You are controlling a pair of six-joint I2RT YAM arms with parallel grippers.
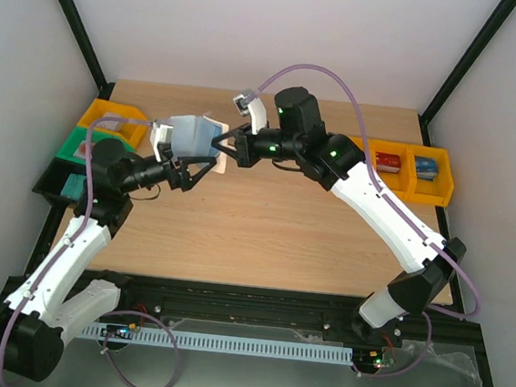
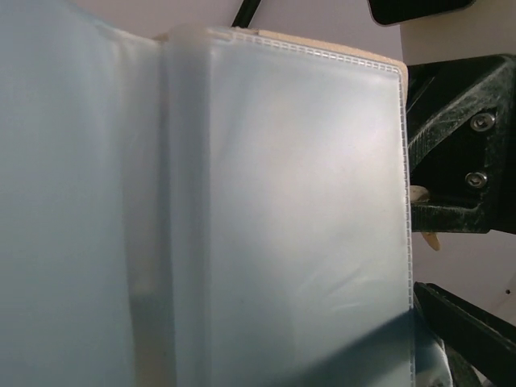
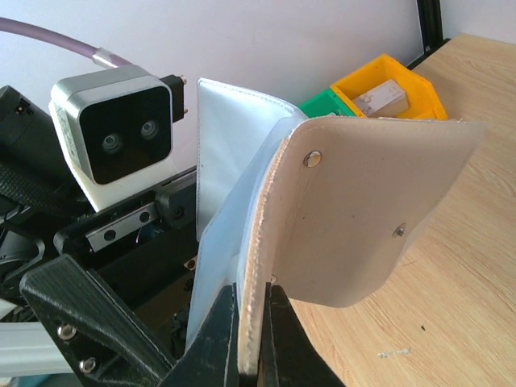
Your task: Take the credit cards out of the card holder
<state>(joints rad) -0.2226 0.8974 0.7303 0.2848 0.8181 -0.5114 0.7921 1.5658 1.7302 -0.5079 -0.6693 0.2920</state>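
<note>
The card holder (image 1: 190, 135) is held up in the air between both grippers, folded open. My right gripper (image 1: 230, 145) is shut on the edge of its beige cover (image 3: 371, 210), with both fingertips pinching the stitched rim in the right wrist view (image 3: 256, 294). My left gripper (image 1: 201, 162) holds the holder's other side from below. Its pale blue inner sleeves (image 2: 282, 201) fill the left wrist view and hide the left fingers. No card shows inside the sleeves. A red item (image 1: 388, 161) lies in a yellow bin at the right.
Two yellow bins (image 1: 428, 187) stand at the table's right edge, one holding a blue item. A yellow bin (image 1: 110, 111), a green bin (image 1: 72, 148) and a dark bin (image 1: 57, 194) stand at the left. The yellow bin (image 3: 403, 72) also shows behind the holder.
</note>
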